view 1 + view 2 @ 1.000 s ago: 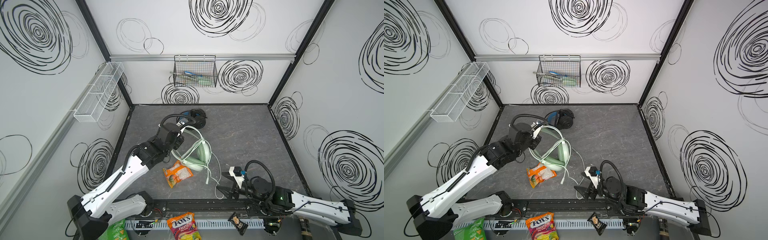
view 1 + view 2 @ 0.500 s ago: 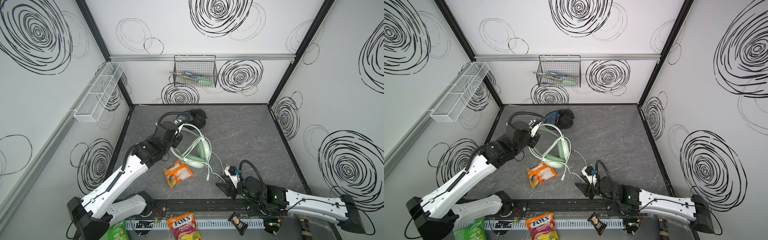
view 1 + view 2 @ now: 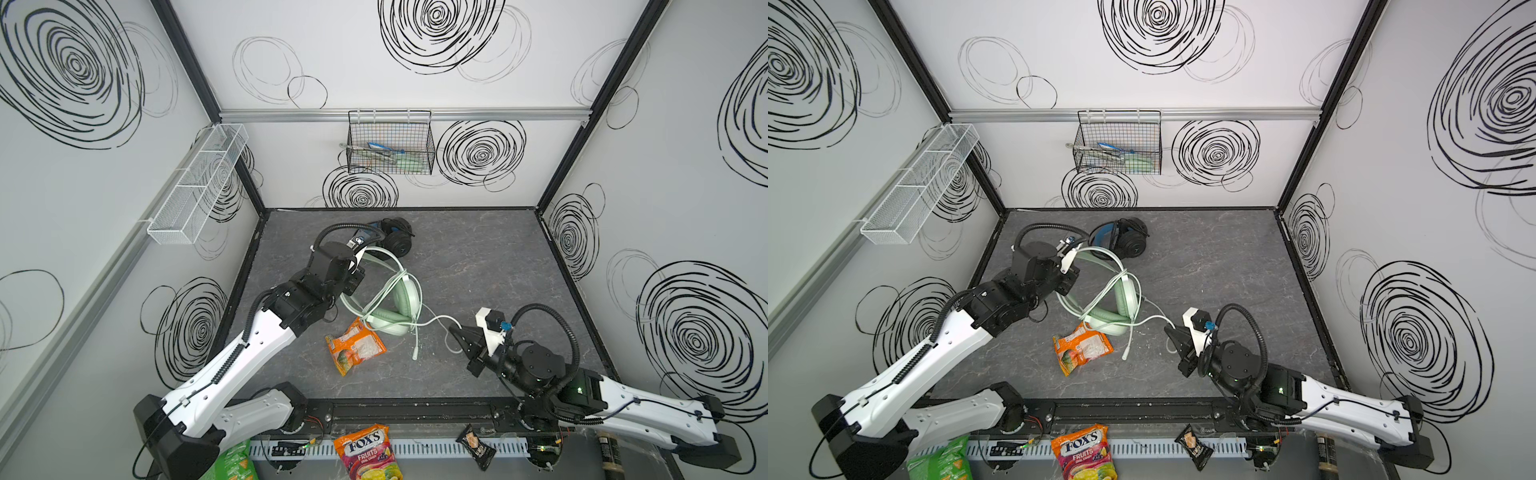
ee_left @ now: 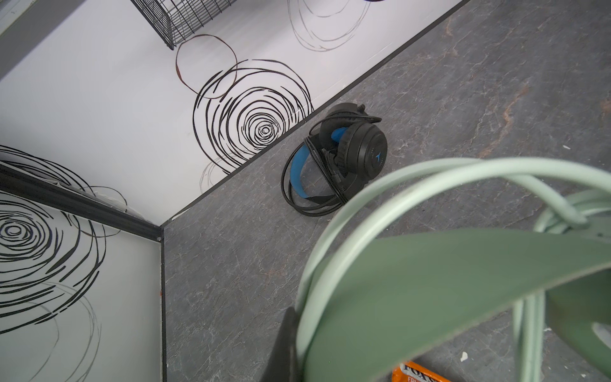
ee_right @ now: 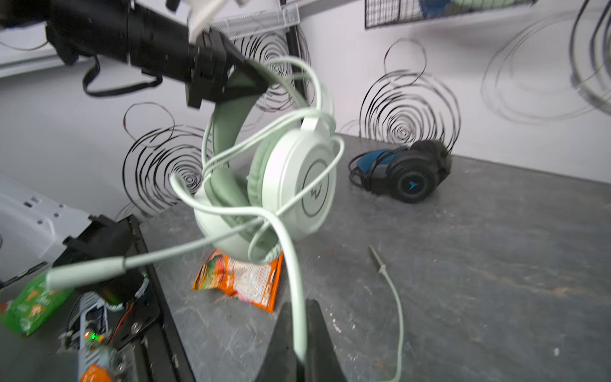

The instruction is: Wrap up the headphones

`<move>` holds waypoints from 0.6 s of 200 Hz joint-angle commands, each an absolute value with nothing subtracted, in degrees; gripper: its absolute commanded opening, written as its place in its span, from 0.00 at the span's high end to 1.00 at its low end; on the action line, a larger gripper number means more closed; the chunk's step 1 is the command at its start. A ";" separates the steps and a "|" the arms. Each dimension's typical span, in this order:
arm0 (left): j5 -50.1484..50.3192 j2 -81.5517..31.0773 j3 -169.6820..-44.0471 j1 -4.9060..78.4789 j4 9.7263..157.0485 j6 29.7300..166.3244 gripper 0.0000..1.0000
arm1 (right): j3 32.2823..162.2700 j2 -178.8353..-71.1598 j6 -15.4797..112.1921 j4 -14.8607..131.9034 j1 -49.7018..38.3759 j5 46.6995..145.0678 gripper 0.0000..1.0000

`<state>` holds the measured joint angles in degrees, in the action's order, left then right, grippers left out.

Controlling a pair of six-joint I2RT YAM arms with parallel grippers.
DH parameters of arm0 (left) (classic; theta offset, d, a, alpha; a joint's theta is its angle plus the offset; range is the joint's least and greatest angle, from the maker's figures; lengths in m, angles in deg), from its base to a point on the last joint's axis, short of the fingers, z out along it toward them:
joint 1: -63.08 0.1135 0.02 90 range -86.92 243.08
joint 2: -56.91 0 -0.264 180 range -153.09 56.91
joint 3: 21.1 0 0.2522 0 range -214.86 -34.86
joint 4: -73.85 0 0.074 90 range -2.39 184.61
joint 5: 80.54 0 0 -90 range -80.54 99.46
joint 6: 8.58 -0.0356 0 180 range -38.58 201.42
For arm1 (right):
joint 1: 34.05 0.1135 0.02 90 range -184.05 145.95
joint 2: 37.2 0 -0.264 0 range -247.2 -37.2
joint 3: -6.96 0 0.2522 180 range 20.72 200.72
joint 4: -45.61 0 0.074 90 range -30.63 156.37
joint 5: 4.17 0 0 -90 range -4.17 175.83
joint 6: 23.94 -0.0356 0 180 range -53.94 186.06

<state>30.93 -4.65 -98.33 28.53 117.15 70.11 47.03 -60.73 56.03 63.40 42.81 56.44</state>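
Observation:
The mint-green headphones [image 3: 390, 322] hang by their headband from my left gripper [image 3: 356, 269], which is shut on the band [image 4: 446, 291] and holds them above the floor. Their whitish cable [image 3: 436, 319] loops round the ear cups [image 5: 291, 185] and runs over to my right gripper [image 3: 453, 330]. That gripper is raised near the front right, its jaws shut on the cable [image 5: 299, 311]. A cable plug [image 3: 415, 354] dangles near the floor. The black headphones [image 3: 397, 241] with the blue inner band lie by the back wall, their black cable wound round them [image 4: 347, 148].
An orange snack packet [image 3: 355, 345] lies under the mint-green headphones. Beyond the front rail are a Fox's bag [image 3: 368, 451], a green bag [image 3: 230, 463] and a small dark packet [image 3: 476, 446]. A wire basket [image 3: 390, 143] hangs on the back wall, a white mesh shelf [image 3: 199, 183] on the left wall.
My right gripper was open a second ago; it has reached to the whitish cable and shut on it. The left gripper and the hanging headphones have barely shifted.

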 commanded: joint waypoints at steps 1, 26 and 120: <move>29.93 -2.24 -98.10 28.41 110.24 72.08 1.00 | 53.95 -64.05 65.43 64.28 42.37 47.97 1.00; 29.58 -1.98 -97.52 27.59 110.50 72.40 1.00 | 60.26 -68.34 72.05 61.89 41.22 47.56 1.00; 32.83 -3.21 -92.57 24.31 108.01 74.21 1.00 | 75.46 -85.53 81.24 60.82 44.44 56.65 1.00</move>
<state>32.00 -3.50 -93.43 24.88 114.37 71.88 73.06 -83.85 77.72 63.38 43.60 56.84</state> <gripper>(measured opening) 0.087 0.064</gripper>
